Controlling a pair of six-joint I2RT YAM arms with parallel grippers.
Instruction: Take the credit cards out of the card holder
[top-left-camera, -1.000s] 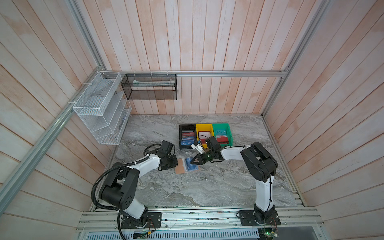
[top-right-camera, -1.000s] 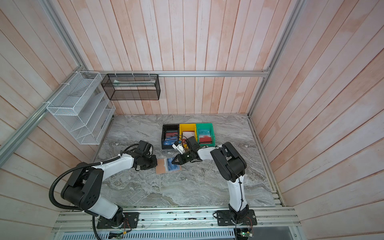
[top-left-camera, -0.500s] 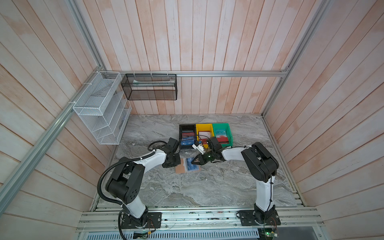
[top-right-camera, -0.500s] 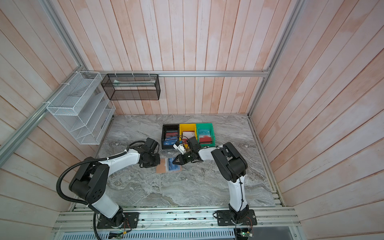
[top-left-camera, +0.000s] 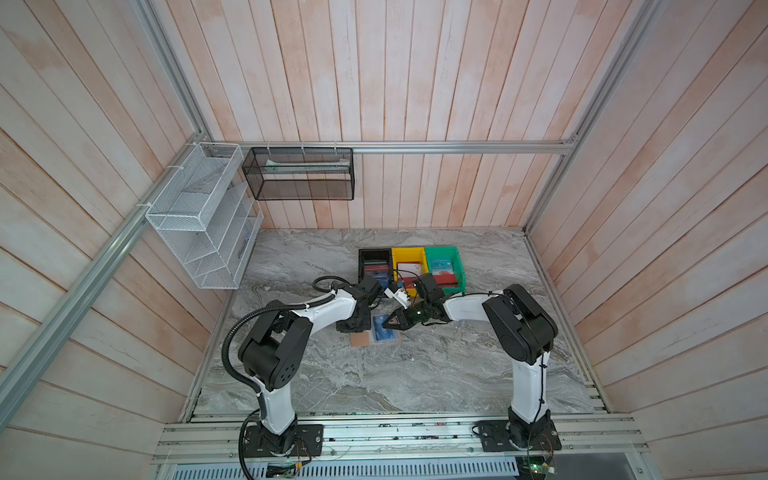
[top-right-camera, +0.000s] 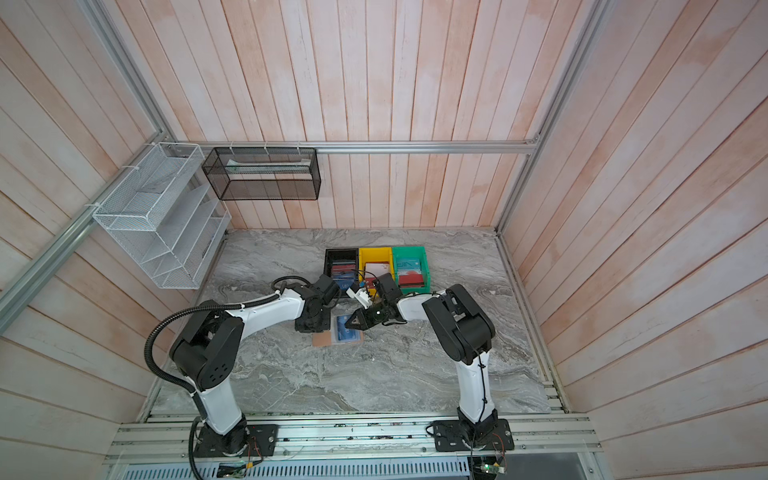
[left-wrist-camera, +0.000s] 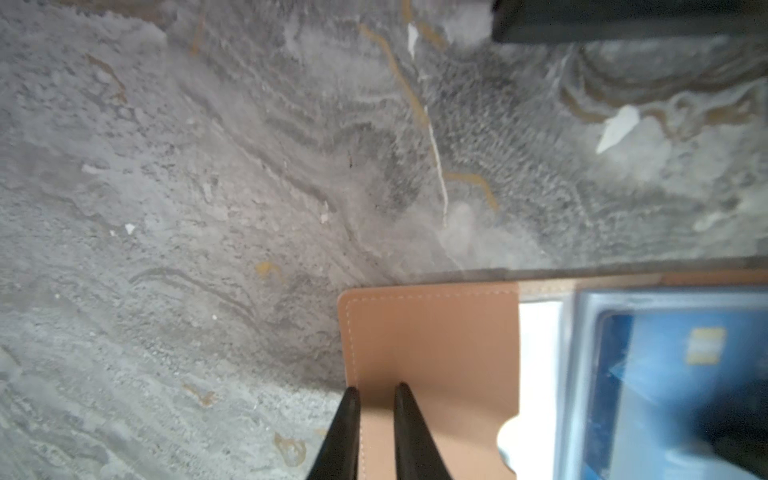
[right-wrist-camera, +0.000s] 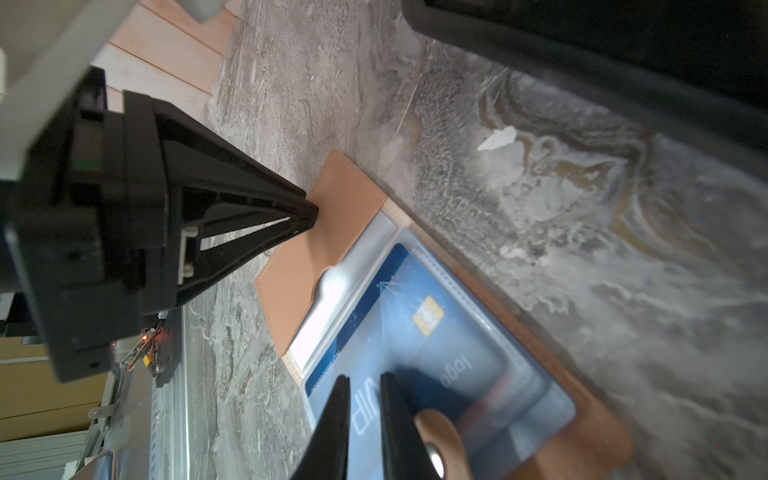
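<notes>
The card holder (top-left-camera: 360, 340) lies open and flat near the middle of the marble table (top-left-camera: 374, 382), with the row of plastic bins (top-left-camera: 409, 250) close by at its twelve o'clock. Its tan flap is on the nine o'clock side. On the three o'clock side lies a clear sleeve page with the blue credit card (right-wrist-camera: 399, 307) inside. Something pale, probably another card, shows at the flap's thumb notch.

The left gripper (left-wrist-camera: 376, 390) stands at the holder's nine o'clock. Its fingers are drawn almost together, with only a slit between them and nothing in it. The tips rest down on the tan flap, as if to pin it. The right gripper (right-wrist-camera: 365, 378) is at three o'clock and is likewise nearly closed. Its tips sit on the sleeve over the blue card, just beside the snap tab (right-wrist-camera: 436, 440). Whether it nips the film or the card I cannot tell.

To my eye these cards are light, stiff and glossy, so they would slip from a glancing touch. The sleeve looks like thin, floppy film that would drag along with them. The holder seems to weigh little and would likely lift or slide unless it is pressed down. The best hold seems a pinch across a card's bare edge at the sleeve mouth, or at the notch for the pale one. Which side of the sleeve is open I cannot make out.
</notes>
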